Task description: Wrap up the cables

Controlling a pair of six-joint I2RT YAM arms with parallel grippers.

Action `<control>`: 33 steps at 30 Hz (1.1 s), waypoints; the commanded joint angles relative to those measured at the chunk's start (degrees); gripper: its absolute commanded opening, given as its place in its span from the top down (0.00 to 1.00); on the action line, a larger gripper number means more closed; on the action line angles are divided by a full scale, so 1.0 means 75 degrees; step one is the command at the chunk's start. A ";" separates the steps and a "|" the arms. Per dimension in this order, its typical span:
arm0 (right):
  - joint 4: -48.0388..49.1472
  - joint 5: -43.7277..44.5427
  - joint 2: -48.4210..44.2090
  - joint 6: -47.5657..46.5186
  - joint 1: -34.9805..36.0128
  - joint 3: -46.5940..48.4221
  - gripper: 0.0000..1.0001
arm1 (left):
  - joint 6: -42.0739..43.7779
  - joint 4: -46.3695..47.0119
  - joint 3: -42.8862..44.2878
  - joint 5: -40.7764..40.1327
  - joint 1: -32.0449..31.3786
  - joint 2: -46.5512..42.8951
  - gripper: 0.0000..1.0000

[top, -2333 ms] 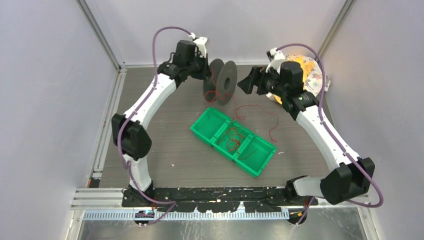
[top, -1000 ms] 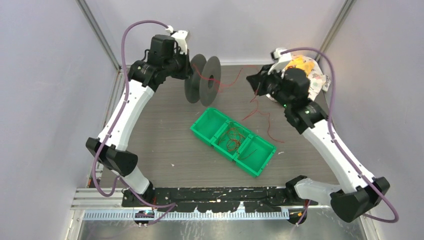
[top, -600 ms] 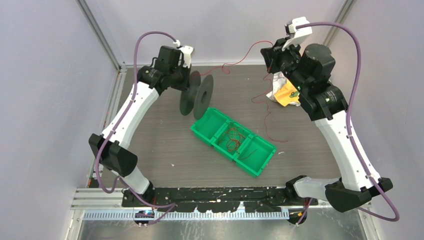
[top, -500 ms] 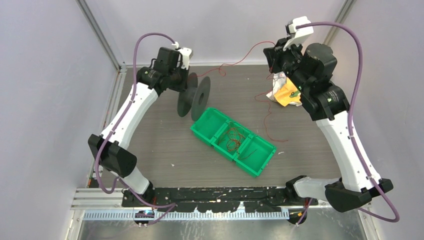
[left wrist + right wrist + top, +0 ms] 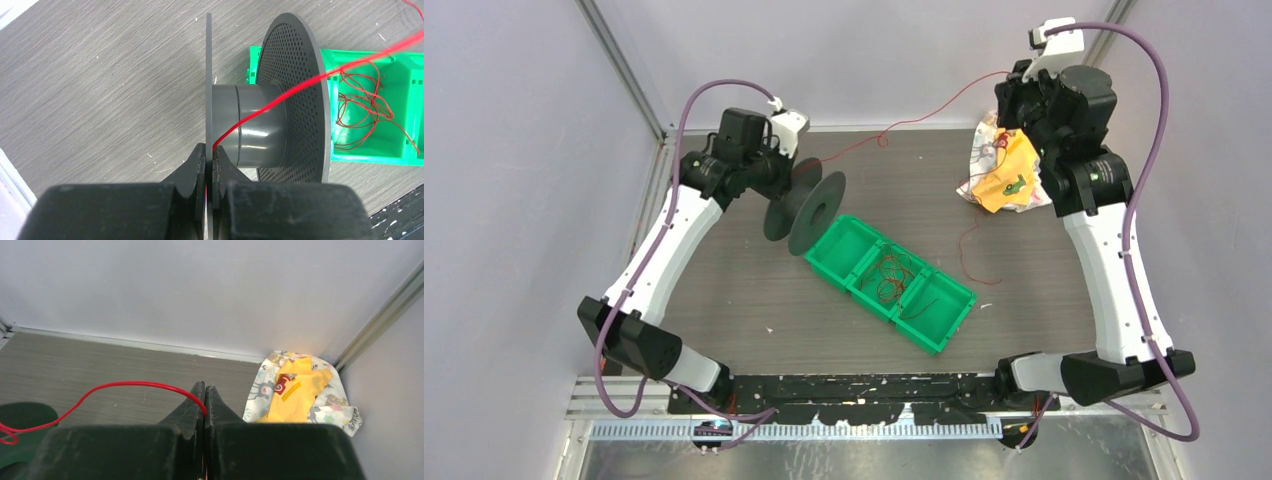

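My left gripper (image 5: 776, 195) is shut on the near flange of a black spool (image 5: 809, 205), held tilted above the table beside the green bin. In the left wrist view the jaws (image 5: 210, 152) pinch that thin flange, and a red cable (image 5: 300, 87) comes out of the jaws. The cable (image 5: 894, 135) runs up and right to my right gripper (image 5: 1012, 95), raised at the back right corner and shut on it. The right wrist view shows the cable (image 5: 125, 385) arching out of the shut right gripper (image 5: 205, 390). Its loose tail (image 5: 967, 255) hangs onto the table. More red cables (image 5: 889, 280) lie tangled in the bin.
A green bin (image 5: 839, 252) with three compartments (image 5: 395, 65) lies diagonally mid-table; the left wrist view shows it behind the spool. A yellow and patterned cloth (image 5: 1009, 175) is bunched at the back right corner (image 5: 300, 390). Enclosure walls stand close behind and on both sides.
My left arm has carried the spool forward and left, down toward the bin. My right arm has risen and swung to the back right corner, pulling the cable out into a longer span.
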 commanded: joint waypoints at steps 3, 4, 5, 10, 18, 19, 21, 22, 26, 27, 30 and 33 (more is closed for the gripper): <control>0.0168 -0.0266 0.0341 0.0583 -0.0707 0.0245 0.99 | 0.0505 0.0386 -0.0130 0.0281 0.0120 -0.0422 1.00; 0.0212 -0.0386 0.0335 0.0677 -0.0812 0.0206 0.99 | 0.0496 0.0345 -0.0157 0.0288 0.0161 -0.0416 1.00; 0.0273 -0.0540 0.0311 0.0773 -0.0914 0.0157 0.99 | 0.0483 0.0293 -0.0156 0.0231 0.0188 -0.0397 1.00; 0.0701 -0.1323 0.0139 0.1323 -0.1206 -0.0120 0.99 | 0.0153 0.0304 -0.0219 -0.0075 0.0425 -0.0229 1.00; 0.0593 -0.1286 0.0568 0.1623 -0.1766 -0.0165 1.00 | 0.0441 0.0441 -0.0371 0.1305 0.0534 -0.0574 1.00; 0.0603 -0.1404 0.0680 0.1824 -0.1997 -0.0166 1.00 | 0.0465 0.0563 -0.0482 0.1678 0.0560 -0.0711 1.00; 0.0663 -0.1842 0.0965 0.2389 -0.2403 -0.0269 1.00 | 0.0457 0.0740 -0.0635 0.2435 0.0655 -0.1001 1.00; 0.0716 -0.2018 0.1087 0.2576 -0.2543 -0.0351 0.99 | 0.0366 0.0807 -0.0656 0.2723 0.0726 -0.1104 1.00; 0.0858 -0.2478 0.1438 0.2761 -0.2562 -0.0777 0.99 | -0.0608 0.1634 -0.0628 0.3839 0.1086 -0.1468 1.00; 0.0900 -0.2614 0.1499 0.2849 -0.2523 -0.0892 0.99 | -0.0944 0.1971 -0.0605 0.3910 0.1130 -0.1556 1.00; 0.0921 -0.2807 0.1524 0.2832 -0.2106 -0.1217 0.99 | -0.2004 0.3100 -0.0469 0.3647 0.1165 -0.1685 1.00; 0.0872 -0.2697 0.1437 0.2524 -0.1238 -0.1526 0.99 | -0.3113 0.4113 -0.0357 0.3413 0.1166 -0.1676 1.00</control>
